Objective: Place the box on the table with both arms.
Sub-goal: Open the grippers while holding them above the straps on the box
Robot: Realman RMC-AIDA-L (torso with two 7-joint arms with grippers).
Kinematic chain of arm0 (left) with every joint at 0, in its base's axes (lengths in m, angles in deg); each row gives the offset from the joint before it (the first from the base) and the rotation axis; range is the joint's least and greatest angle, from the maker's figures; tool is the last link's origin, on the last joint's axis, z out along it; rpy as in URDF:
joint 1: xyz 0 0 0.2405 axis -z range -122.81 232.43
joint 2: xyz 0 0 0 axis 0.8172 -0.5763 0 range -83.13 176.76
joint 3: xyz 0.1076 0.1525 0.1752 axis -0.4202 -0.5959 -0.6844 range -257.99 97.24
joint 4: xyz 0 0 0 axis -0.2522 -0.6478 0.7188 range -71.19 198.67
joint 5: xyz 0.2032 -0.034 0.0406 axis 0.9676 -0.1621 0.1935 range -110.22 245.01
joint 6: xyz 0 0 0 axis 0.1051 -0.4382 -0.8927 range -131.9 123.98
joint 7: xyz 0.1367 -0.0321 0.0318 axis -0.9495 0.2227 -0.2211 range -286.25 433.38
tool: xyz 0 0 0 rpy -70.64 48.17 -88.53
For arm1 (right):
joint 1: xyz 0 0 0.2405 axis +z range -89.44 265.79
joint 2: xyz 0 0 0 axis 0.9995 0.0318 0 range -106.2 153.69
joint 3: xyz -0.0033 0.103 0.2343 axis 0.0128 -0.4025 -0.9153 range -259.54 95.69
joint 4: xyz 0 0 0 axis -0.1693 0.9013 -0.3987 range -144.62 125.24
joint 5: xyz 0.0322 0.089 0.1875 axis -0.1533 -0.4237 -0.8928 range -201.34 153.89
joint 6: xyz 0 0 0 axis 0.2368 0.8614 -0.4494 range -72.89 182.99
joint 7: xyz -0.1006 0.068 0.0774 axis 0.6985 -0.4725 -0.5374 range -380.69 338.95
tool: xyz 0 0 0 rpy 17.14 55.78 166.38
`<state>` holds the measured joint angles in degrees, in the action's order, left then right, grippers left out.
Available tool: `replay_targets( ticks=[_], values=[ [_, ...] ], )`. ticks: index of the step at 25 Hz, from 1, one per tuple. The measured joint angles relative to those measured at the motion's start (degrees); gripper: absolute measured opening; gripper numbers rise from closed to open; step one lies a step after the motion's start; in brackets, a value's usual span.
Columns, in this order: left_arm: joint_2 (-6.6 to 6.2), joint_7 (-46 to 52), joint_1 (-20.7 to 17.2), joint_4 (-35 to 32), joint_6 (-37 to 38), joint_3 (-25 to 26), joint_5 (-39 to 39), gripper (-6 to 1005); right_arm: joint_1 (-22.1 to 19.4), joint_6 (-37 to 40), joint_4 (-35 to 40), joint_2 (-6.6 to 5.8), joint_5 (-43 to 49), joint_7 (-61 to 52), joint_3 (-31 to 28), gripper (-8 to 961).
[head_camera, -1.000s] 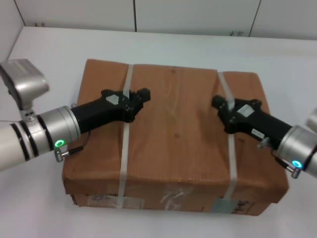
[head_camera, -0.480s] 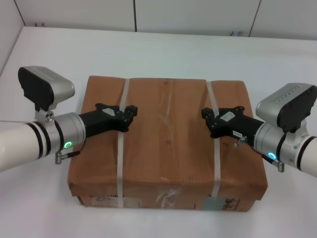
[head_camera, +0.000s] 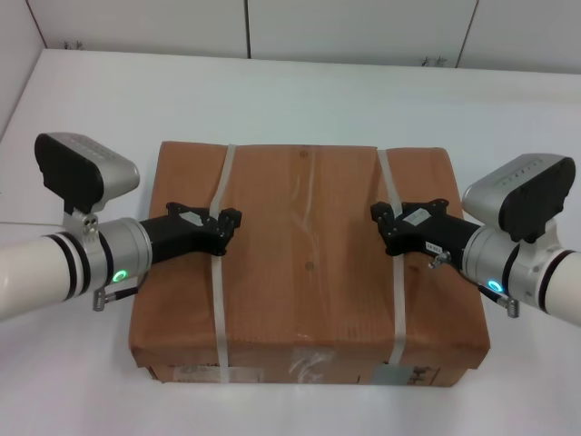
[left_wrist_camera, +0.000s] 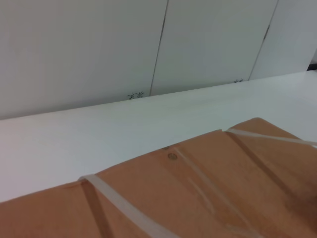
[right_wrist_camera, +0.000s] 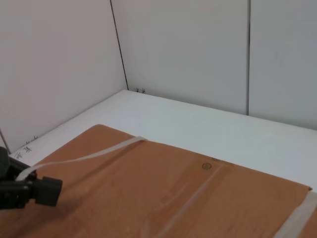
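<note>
The brown paper box [head_camera: 309,272] lies flat on the white table [head_camera: 300,91], with its taped, labelled side toward me. Two whitish straps cross it. My left gripper [head_camera: 231,221] is over the box's top, shut on the left strap [head_camera: 221,291]. The right wrist view shows that strap lifted off the box [right_wrist_camera: 148,188] up to this gripper [right_wrist_camera: 34,191]. My right gripper [head_camera: 379,218] is shut on the right strap [head_camera: 397,291], which shows raised in the left wrist view [left_wrist_camera: 277,137].
White wall panels [head_camera: 245,27] stand right behind the table's far edge. The table's left edge [head_camera: 18,100] meets a side wall. White tabletop shows on all sides of the box.
The box has gone down and away from my head camera and now lies square on the table. Both arms came down with it, grippers still on the straps.
</note>
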<state>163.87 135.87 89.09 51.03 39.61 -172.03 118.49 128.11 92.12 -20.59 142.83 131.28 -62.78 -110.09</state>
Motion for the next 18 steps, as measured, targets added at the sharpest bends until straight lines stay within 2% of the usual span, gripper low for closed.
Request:
replay_targets(
  ticks=[4,6,12,16,18],
  values=[
    [0.02,0.0,-0.29,-0.03,-0.05,-0.02,-0.37,39,-0.38,0.0,-0.42,0.0,-0.03,-0.02,-0.28,31],
    [0.02,0.01,-0.39,-0.11,-0.06,-0.02,-0.44,119,-0.42,-0.01,-0.44,0.0,-0.06,-0.02,-0.27,37],
    [0.01,-0.14,-0.44,0.07,0.0,-0.02,-0.21,159,-0.41,-0.47,-0.45,0.0,-0.25,-0.17,-0.14,68],
    [0.24,-2.49,-0.61,0.07,-0.59,-0.02,-0.12,185,-0.15,-3.36,-0.46,0.0,-0.21,-0.48,-0.24,89],
    [0.25,-2.59,-0.67,0.08,-0.78,-0.02,-0.13,230,-0.15,-4.24,-0.5,0.0,-0.39,-0.62,-0.57,115]
  ],
)
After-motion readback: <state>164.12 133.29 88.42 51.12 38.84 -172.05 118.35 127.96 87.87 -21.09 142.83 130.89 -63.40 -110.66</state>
